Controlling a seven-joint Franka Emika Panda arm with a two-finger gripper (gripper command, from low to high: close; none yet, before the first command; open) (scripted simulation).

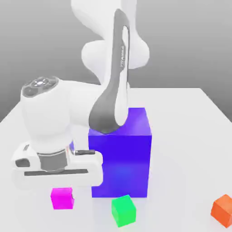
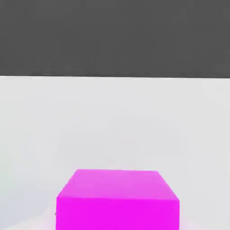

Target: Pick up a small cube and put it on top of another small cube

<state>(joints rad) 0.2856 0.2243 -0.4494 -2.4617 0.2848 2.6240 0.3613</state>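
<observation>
Green cube (image 1: 123, 211) and orange cube (image 1: 223, 210): nearest the camera, on the table (image 1: 181, 158). Exterior view, left to right: magenta cube (image 1: 62, 199) near, at the left, directly below the gripper (image 1: 62, 194); whether that is apart, together or clamped, cannot tell. Large blue box (image 1: 120, 165) behind the green cube, farther in. Orange cube at far right, well apart.
</observation>
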